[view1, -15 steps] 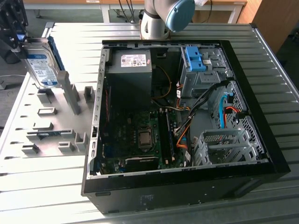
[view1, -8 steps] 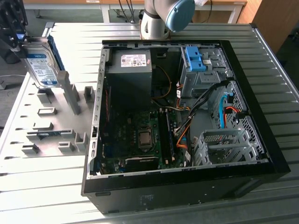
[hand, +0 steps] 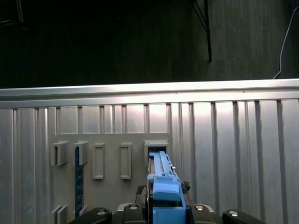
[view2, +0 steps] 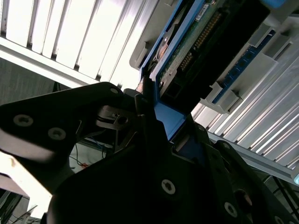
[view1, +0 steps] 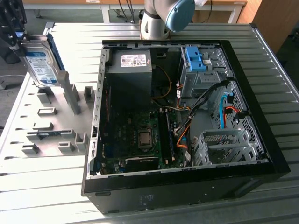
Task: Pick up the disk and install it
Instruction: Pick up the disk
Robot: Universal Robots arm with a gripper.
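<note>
As it hung at the upper left of the exterior view, the gripper [view1: 17, 38] was clamped on the disk [view1: 41, 63]. The disk was tilted over the grey fixture plate [view1: 51, 126] on the ribbed table [view1: 28, 196], apart from the open computer case [view1: 187, 186] at centre frame.

A ribbed grey metal table [view1: 275, 88] stands before wooden furniture [view1: 273, 18], light glinting off its slats.
</note>
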